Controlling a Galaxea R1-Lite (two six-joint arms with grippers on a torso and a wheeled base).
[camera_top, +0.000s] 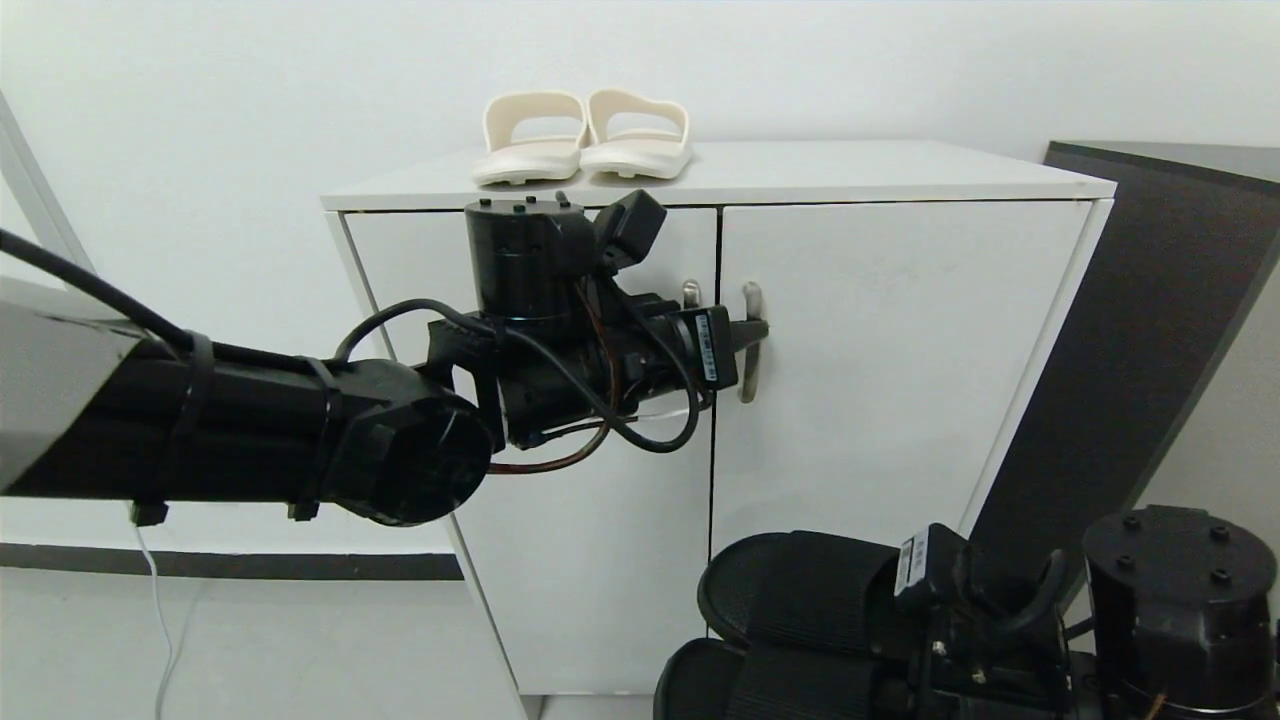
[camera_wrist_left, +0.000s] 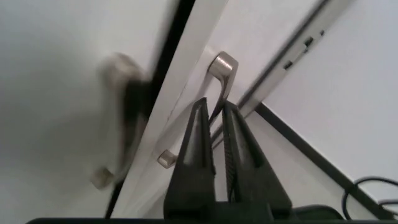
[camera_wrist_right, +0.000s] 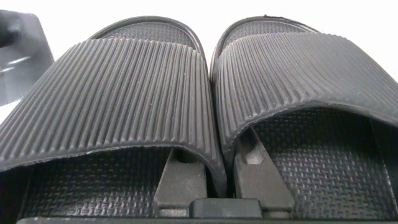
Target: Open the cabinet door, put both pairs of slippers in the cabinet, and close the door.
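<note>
The cream pair of slippers [camera_top: 585,135] sits on top of the cabinet [camera_top: 900,168], toward its left. At the cabinet's middle seam, the left hand [camera_top: 750,335] is pinched nearly closed around the handle [camera_top: 752,298] of the right door [camera_top: 900,380], which looks shut. The pull should probably arc about the right-edge hinges, grip kept square. Low before the cabinet, the right hand [camera_wrist_right: 214,171] clamps the black slippers [camera_top: 800,600] by their touching inner walls.

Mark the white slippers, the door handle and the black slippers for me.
white slippers [camera_top: 636,155]: head view, sole of one slipper.
door handle [camera_top: 752,298]: head view, upper bend.
black slippers [camera_wrist_right: 137,93]: right wrist view, ribbed strap of one.
</note>
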